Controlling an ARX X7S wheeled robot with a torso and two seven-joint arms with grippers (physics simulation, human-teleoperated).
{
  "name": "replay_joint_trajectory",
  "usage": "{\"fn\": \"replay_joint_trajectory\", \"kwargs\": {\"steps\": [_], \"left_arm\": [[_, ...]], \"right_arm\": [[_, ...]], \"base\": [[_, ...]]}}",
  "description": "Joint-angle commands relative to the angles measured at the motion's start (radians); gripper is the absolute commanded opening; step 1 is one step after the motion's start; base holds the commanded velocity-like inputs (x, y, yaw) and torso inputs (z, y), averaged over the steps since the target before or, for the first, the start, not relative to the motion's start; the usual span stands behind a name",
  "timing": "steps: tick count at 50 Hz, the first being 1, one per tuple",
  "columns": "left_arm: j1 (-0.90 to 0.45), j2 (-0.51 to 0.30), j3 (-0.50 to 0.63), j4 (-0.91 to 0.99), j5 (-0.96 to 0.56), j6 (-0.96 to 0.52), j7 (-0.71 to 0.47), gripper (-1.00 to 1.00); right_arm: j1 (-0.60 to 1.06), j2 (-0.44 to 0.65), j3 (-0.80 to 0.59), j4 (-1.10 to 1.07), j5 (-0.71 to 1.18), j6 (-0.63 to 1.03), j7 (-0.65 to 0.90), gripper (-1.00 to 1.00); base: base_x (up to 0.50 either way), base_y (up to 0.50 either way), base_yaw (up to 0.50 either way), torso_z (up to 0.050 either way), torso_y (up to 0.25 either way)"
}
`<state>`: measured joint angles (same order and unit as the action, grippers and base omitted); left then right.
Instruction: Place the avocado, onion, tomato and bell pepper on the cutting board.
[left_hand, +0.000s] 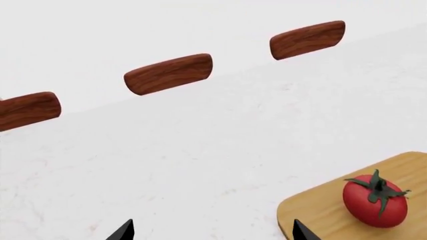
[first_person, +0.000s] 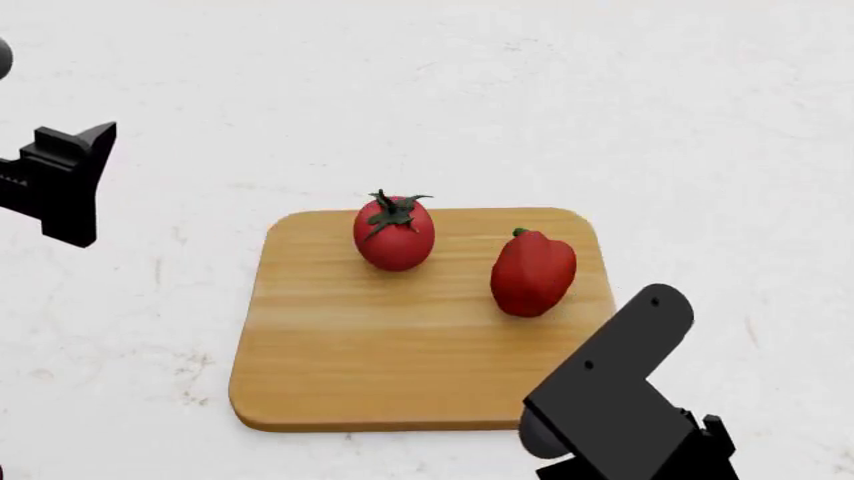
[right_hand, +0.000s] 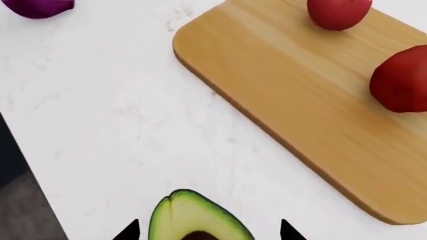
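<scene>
The wooden cutting board (first_person: 400, 350) lies in the middle of the white counter. On it, in the head view, the tomato (first_person: 394, 233) stands upright with the red bell pepper (first_person: 533, 272) to its right. The halved avocado (right_hand: 193, 220) lies flesh up on the counter off the board, between the spread fingertips of my right gripper (right_hand: 209, 231), which is open with a gap on each side. The purple onion (right_hand: 39, 7) rests on the counter farther off, out of the head view. My left gripper (left_hand: 213, 231) is open and empty over bare counter beside the board (left_hand: 320, 210) and tomato (left_hand: 375, 200).
Three dark wooden bars (left_hand: 168, 74) sit in a row on the white surface beyond the left gripper. The counter's edge and a dark drop (right_hand: 13, 165) run close to the avocado. My right arm (first_person: 627, 400) covers the board's near right corner in the head view.
</scene>
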<state>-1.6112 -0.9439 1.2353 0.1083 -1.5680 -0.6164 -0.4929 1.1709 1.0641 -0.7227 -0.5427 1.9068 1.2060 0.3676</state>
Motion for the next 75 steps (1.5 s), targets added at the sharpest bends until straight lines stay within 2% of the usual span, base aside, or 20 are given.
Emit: {"fn": "replay_joint_trajectory", "kwargs": {"steps": [1, 39, 40, 51, 59, 75], "left_arm": [[-0.002, 0.0, -0.003, 0.001, 0.001, -0.003, -0.003, 1.0], [0.001, -0.012, -0.015, 0.018, 0.0, -0.005, -0.009, 1.0], [0.001, -0.012, -0.016, 0.018, 0.0, -0.005, -0.009, 1.0], [0.002, -0.019, -0.022, 0.023, 0.001, -0.001, -0.01, 1.0], [0.006, -0.025, -0.026, 0.033, -0.001, 0.004, -0.014, 1.0], [0.006, -0.022, -0.029, 0.034, -0.001, -0.001, -0.018, 1.0]], "right_arm": [[-0.048, -0.012, -0.006, 0.01, -0.055, -0.019, -0.036, 1.0], [-0.16, -0.05, -0.054, 0.037, -0.166, -0.059, -0.092, 1.0], [-0.161, -0.05, -0.055, 0.036, -0.168, -0.058, -0.092, -1.0], [-0.137, -0.048, -0.054, 0.021, -0.141, -0.049, -0.081, -1.0], [-0.017, -0.032, -0.017, 0.029, -0.078, -0.022, -0.042, -1.0], [0.098, -0.087, -0.009, 0.117, -0.143, 0.027, -0.102, -1.0]], "base": [[0.0, 0.0, 0.0, 0.0, 0.0], [0.0, 0.0, 0.0, 0.0, 0.0], [0.0, 0.0, 0.0, 0.0, 0.0], [0.0, 0.0, 0.0, 0.0, 0.0], [0.0, 0.0, 0.0, 0.0, 0.0], [0.0, 0.0, 0.0, 0.0, 0.0]]}}
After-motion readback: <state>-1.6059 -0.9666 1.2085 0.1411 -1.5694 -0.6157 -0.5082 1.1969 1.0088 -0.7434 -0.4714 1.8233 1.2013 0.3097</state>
